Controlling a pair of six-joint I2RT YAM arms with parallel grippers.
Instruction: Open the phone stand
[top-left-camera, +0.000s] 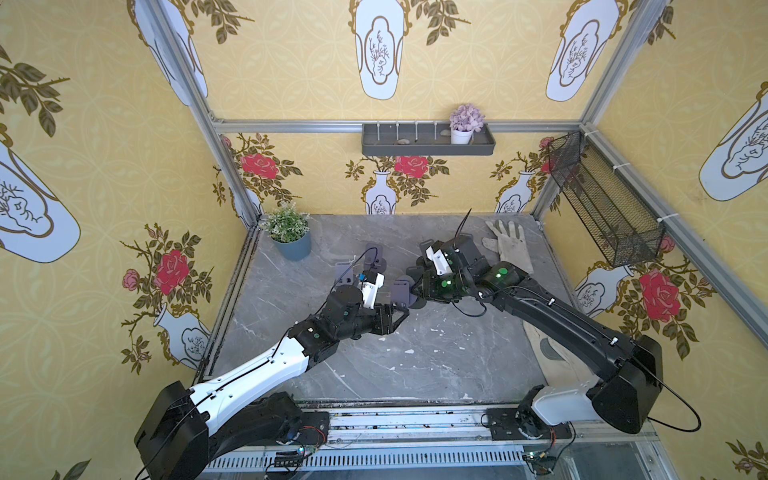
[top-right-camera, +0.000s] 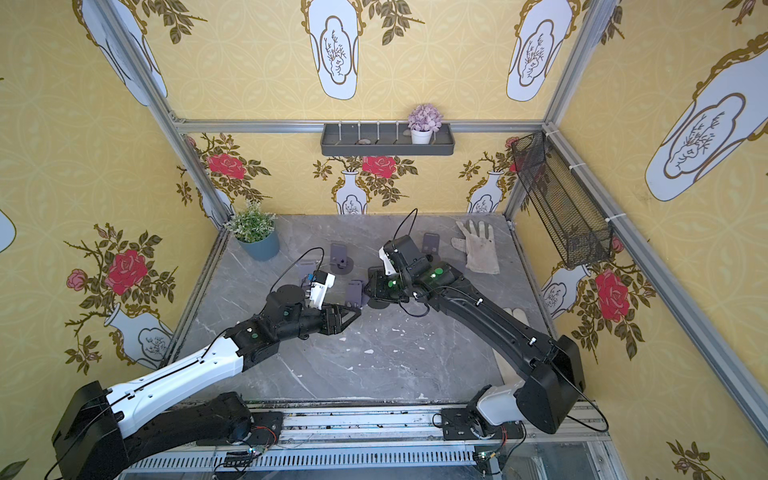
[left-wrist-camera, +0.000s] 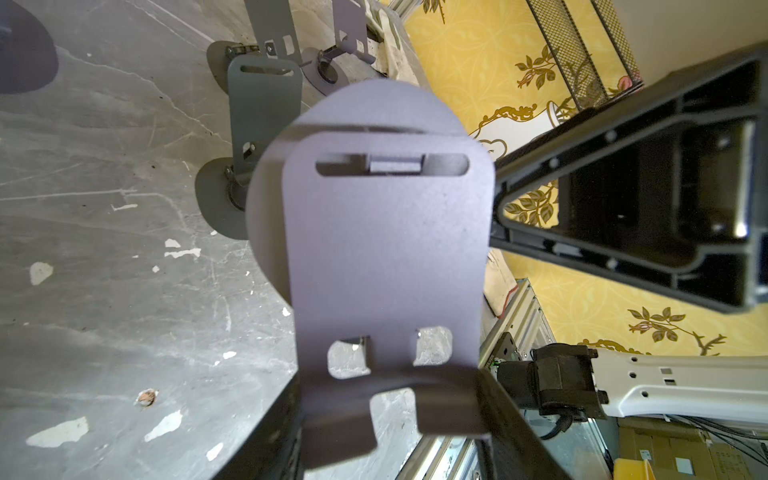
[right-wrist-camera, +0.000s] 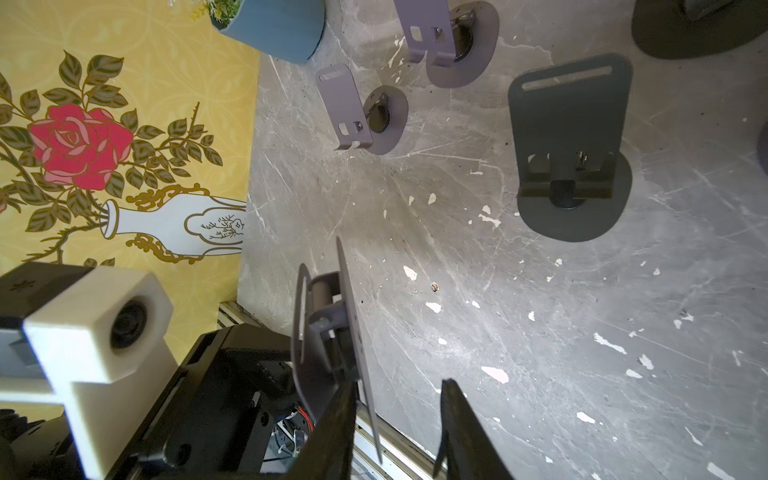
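Gripping phone stand (left-wrist-camera: 386, 249) in left pincer (top-left-camera: 401, 307), right pincer (right-wrist-camera: 399, 386) half-open astride its plate edge, other stands (right-wrist-camera: 569, 137) apart.

Purple phone stand (right-wrist-camera: 320, 332) edge-on, plate btwn R gripper (right-wrist-camera: 397, 388) jaws, open stands (right-wrist-camera: 569, 124) on gray table (right-wrist-camera: 540, 332), blue pot (right-wrist-camera: 278, 29)

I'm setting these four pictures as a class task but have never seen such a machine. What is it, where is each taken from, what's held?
Two jointed robot arms stand at a grey marble-patterned table. Two pictures look down from above; two come from cameras on the arms' wrists. The left hand grips a purple-grey metal phone stand; the right hand is open around one of its plates. On the table: more such stands, a white glove, a green plant in a blue pot.
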